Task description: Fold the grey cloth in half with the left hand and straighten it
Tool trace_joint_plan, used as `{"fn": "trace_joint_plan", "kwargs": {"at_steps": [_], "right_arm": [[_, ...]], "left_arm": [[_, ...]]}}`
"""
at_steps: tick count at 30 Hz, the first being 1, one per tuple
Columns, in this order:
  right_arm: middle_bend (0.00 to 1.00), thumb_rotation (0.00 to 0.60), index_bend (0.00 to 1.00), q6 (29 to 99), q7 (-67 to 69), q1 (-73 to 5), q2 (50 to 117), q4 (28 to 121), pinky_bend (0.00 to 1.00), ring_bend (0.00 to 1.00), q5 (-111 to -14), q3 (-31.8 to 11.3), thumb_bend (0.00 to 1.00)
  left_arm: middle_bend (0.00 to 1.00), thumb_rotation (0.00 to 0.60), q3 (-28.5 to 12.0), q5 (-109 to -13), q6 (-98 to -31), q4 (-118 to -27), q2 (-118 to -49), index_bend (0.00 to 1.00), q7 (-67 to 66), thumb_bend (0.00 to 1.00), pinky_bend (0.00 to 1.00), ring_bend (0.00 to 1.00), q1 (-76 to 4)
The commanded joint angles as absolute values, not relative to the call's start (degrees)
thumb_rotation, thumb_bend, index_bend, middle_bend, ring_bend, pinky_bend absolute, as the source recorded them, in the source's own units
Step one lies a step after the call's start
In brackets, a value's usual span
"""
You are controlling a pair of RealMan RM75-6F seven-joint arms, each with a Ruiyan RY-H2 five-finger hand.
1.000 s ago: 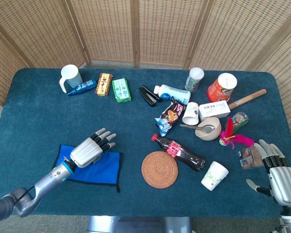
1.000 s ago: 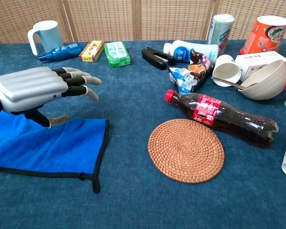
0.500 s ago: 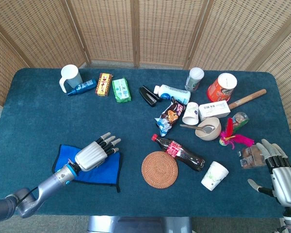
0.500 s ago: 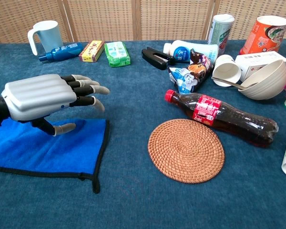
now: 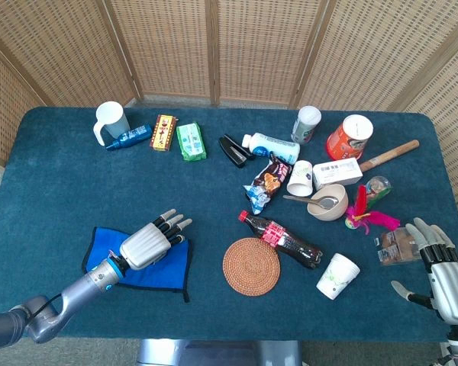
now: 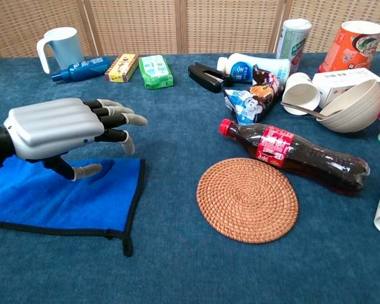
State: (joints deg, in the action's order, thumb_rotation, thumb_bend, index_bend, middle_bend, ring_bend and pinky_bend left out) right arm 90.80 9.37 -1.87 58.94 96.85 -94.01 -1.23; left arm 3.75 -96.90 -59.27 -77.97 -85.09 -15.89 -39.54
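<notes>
While the left hand (image 6: 60, 130) hovers palm-down with its fingers spread and holding nothing, the cloth (image 6: 63, 197), which shows blue with a black hem, lies flat on the worktop (image 5: 53, 175) directly beneath it and nearer to me. The fingertips (image 6: 133, 119) reach just past the cloth's far-right edge; whether the thumb touches the fabric I cannot tell. To the hand's right lie a round woven coaster (image 6: 247, 199) and, beyond that, a cola bottle (image 6: 291, 155) on its side. Well apart, at the worktop's right edge, the right hand (image 5: 443, 271) hovers with fingers open and nothing in it, just beside a small packet (image 5: 393, 245).
</notes>
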Motion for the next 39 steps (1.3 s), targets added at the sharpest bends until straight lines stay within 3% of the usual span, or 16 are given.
{"fn": "trace_joint_plan", "kwargs": {"at_steps": [1, 11, 29, 39], "right_arm": [[0.00, 0.600, 0.00, 90.8, 9.3, -1.9, 59.0, 96.8, 0.12, 0.00, -94.0, -1.2, 0.13], [0.00, 0.600, 0.00, 90.7, 8.9, -1.9, 59.1, 96.9, 0.12, 0.00, -94.0, -1.3, 0.13], [0.00, 0.600, 0.00, 91.2, 9.3, -1.6, 58.8, 97.0, 0.12, 0.00, -94.1, -1.3, 0.13], [0.00, 0.600, 0.00, 91.3, 9.6, -1.6, 58.7, 97.1, 0.12, 0.00, -94.4, -1.2, 0.13]], "left_arm": [[0.00, 0.600, 3.9, -96.9, -59.4, -79.2, -84.0, 0.29, -14.2, 0.51, 0.09, 0.00, -39.6], [0.00, 0.600, 5.9, -99.5, -58.5, -83.1, -79.7, 0.29, -13.4, 0.51, 0.08, 0.00, -40.5], [0.00, 0.600, 4.8, -98.4, -57.3, -82.6, -81.5, 0.29, -18.5, 0.51, 0.08, 0.00, -40.4], [0.00, 0.600, 4.5, -95.4, -58.8, -82.2, -77.1, 0.28, -15.7, 0.51, 0.07, 0.00, -38.4]]}}
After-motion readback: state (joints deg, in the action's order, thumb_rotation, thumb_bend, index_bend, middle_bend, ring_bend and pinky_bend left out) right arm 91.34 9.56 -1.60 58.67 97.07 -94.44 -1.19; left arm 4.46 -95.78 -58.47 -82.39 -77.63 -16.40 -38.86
